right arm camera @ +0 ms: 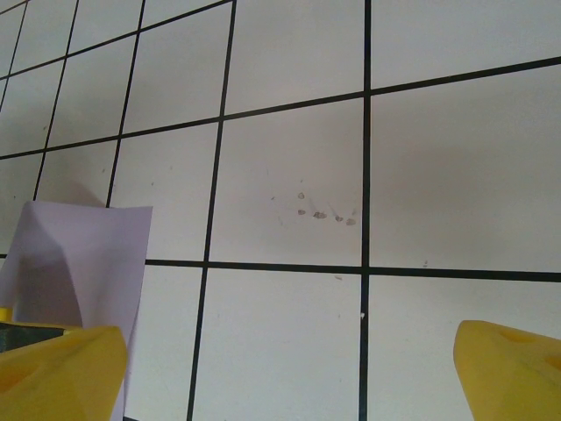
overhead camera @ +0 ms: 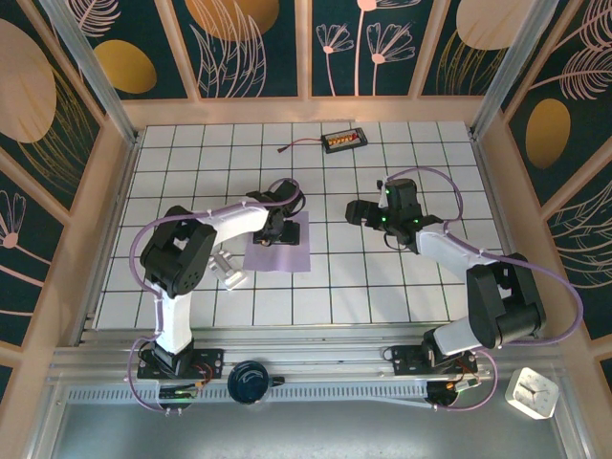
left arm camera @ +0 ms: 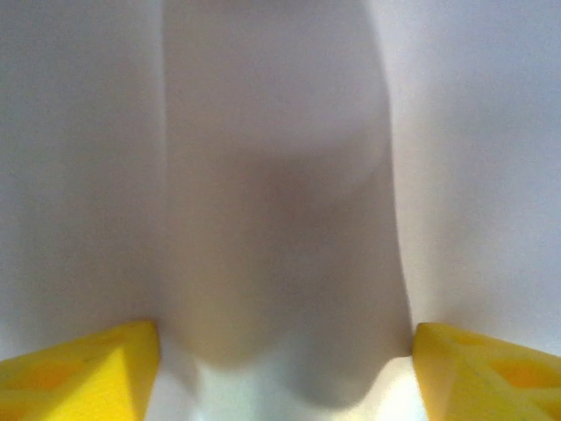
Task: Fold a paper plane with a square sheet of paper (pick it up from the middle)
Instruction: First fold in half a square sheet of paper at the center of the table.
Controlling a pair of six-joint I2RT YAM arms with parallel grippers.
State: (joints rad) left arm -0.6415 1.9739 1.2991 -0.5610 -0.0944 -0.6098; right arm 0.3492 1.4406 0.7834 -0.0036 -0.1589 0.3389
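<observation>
At the near rail a round black object [overhead camera: 251,382] sits between the two arm bases, and a small white square thing [overhead camera: 532,392] rests off to the right. Further in, on the tiled counter [overhead camera: 382,287], a small silvery-white block [overhead camera: 229,271] lies beside the left arm, just left of the square sheet of paper [overhead camera: 292,251]. The pale lavender sheet lies in the middle of the counter, a little left of centre. The left tool [overhead camera: 272,232] is down on its far part. From the left wrist, that tool [left arm camera: 285,368] has its yellow fingers [left arm camera: 79,373] spread apart, and the sheet [left arm camera: 280,175] is humped up into a soft ridge between them. The right tool [overhead camera: 356,212] hangs to the right of the sheet, apart from it. From its wrist camera the right tool [right arm camera: 289,377] is also spread wide over bare tiles [right arm camera: 289,175], with a raised corner of the sheet [right arm camera: 88,254] at the left edge and a few faint smudges [right arm camera: 324,213] on one tile. At the far side lies a black and orange device [overhead camera: 342,142] with a thin cable.
</observation>
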